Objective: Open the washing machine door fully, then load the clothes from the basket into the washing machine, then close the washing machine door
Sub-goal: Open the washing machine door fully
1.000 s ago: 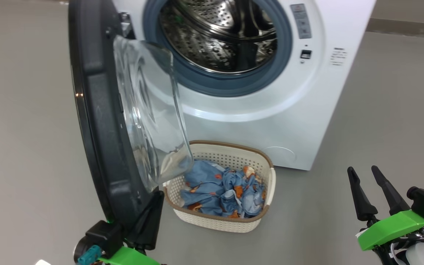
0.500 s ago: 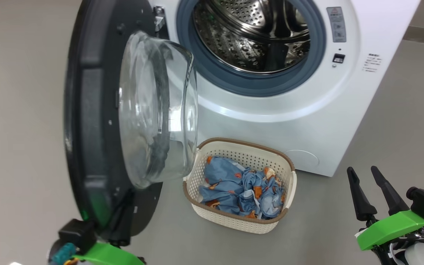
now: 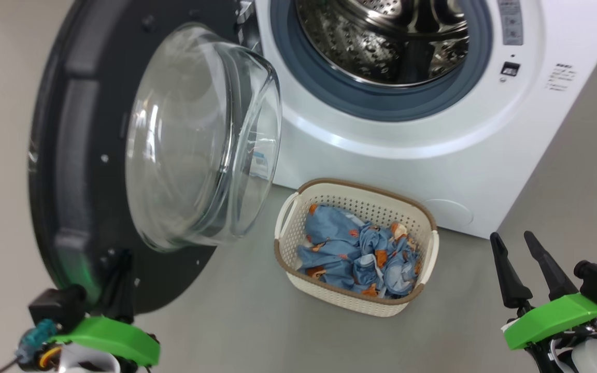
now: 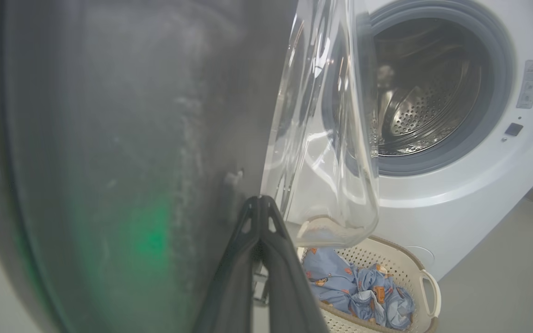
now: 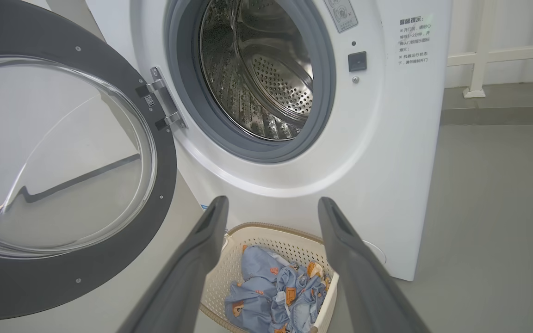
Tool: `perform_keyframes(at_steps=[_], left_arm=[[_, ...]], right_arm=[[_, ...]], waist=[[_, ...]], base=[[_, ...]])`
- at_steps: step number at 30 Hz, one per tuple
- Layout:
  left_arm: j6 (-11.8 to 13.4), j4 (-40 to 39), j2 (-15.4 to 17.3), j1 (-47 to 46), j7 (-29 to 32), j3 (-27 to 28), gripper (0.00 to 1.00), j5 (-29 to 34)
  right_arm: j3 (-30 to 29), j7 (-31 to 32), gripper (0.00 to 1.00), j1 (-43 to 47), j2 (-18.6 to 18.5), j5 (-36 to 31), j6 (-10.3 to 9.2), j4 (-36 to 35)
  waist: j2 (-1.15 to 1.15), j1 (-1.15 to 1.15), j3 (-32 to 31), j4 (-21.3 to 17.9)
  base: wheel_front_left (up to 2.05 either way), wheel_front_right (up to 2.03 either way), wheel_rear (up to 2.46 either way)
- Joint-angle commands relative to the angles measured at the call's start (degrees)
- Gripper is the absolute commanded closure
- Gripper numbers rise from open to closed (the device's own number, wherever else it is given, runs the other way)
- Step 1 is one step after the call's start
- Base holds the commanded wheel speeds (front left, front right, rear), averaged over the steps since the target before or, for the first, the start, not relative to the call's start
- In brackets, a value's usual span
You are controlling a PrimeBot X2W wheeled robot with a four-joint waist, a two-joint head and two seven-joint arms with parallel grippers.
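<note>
Where the head view looks down, the washing machine door hangs open beside the washing machine, the clothes lying in the basket before it. Left wrist view: my left fingers sit together, tips against the door. Right wrist view: my right fingers stand apart, touching nothing.

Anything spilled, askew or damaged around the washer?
Nothing stands out. The washing machine door hangs open with its glass intact; the basket sits upright on the floor, and the clothes are all inside it.
</note>
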Motion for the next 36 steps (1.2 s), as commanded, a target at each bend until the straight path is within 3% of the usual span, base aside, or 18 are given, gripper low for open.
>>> perform_keyframes(at_steps=[1, 20, 36], left_arm=[[1.1, 0.2, 2.7, -3.0, -0.6, 3.4, 1.00, -0.8], [-1.3, 19.8, 6.6, -20.9, -1.8, 5.0, 1.00, -2.2], [-4.0, 38.2, 8.9, -34.4, -3.4, 3.5, 1.00, -1.6]], right_arm=[[1.1, -0.7, 0.00, -2.1, -1.2, 0.5, 0.26, -1.2], [1.7, -0.7, 0.00, -5.6, -2.3, 0.3, 0.26, -0.7], [1.7, -0.7, 0.00, -8.1, -1.7, 0.0, 0.26, -0.5]], waist=[[0.00, 0.00, 1.0, 0.9], [0.00, 0.00, 6.2, 7.0], [0.00, 0.00, 9.4, 7.3]], base=[[0.00, 0.00, 0.00], [0.00, 0.00, 0.00], [0.00, 0.00, 0.00]])
